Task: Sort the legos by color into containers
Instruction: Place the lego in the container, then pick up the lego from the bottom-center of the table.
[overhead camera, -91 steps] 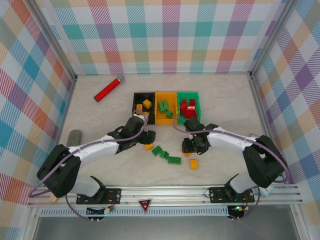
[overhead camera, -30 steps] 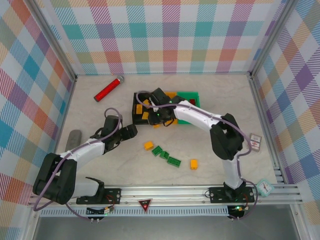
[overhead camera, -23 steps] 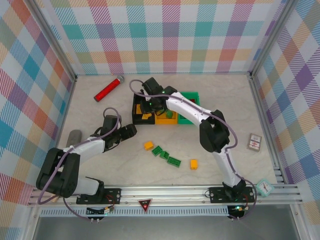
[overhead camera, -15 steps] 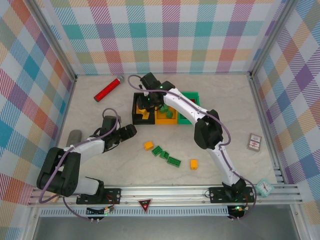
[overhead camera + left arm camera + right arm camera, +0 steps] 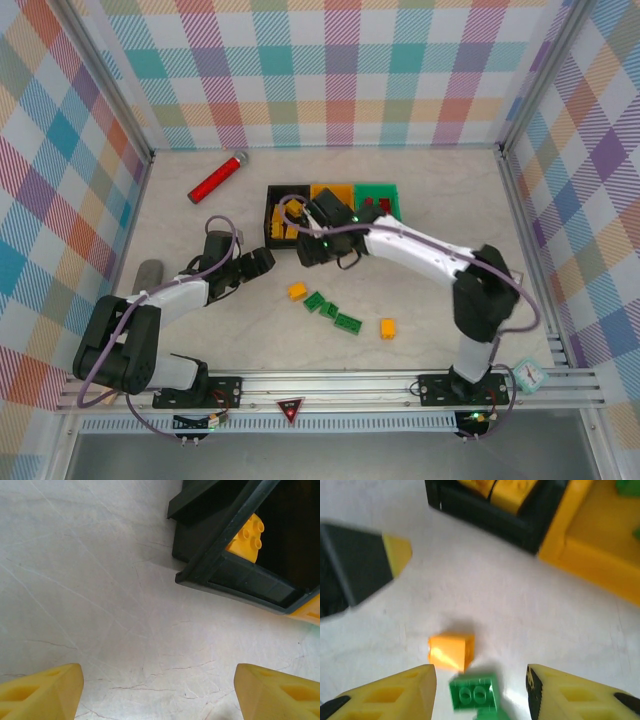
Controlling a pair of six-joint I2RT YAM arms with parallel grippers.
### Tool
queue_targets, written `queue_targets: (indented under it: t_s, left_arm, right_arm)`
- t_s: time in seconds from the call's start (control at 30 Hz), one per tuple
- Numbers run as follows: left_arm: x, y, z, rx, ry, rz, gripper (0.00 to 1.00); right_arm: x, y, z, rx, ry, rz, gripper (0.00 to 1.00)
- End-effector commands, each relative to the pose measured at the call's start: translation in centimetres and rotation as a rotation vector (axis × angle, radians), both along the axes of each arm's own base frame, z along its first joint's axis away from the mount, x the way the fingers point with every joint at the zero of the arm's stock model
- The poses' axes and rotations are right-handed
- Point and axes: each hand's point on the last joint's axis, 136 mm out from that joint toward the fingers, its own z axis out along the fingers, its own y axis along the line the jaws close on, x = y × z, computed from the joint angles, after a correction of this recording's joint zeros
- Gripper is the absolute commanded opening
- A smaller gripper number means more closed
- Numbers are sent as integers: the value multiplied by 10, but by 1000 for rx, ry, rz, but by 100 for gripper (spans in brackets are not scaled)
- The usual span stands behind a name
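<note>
Legos (image 5: 329, 310) lay loose on the counter (image 5: 250, 335) near the bins (image 5: 330, 187), green ones (image 5: 348, 321) in a slanted row. Right gripper (image 5: 481, 676) hung released, empty, over an orange brick (image 5: 451, 652); left gripper (image 5: 157, 680) gaped empty by the black bin (image 5: 235, 577).

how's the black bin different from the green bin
The black bin sits at the left end of the row, the green bin at the right. The black bin holds yellow-orange bricks; the green bin holds red ones. Both are open-top rectangular bins flanking the orange-yellow bin.
</note>
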Motion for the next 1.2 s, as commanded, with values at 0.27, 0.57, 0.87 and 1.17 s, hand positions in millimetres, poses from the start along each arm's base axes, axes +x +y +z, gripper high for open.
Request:
queue_targets:
  t_s: [0.27,0.57,0.87,1.17]
  left_arm:
    - [2,-8,9,-68,-52,-35,79]
    - [2,-15,10,-98,-62,-61,79]
    - [2,-15,13,-98,-69,-65,79]
    - [1,-13,18,-89,-86,-59,79]
  right_arm:
    - [-98,-142,-60,-167,118,-281,55]
    - [-132,-178,-100,-240,233,-374,58]
    - [-124,-149,-113,-195,276,-330,41]
    - [-89,-121,-76,-145,154,-270,29]
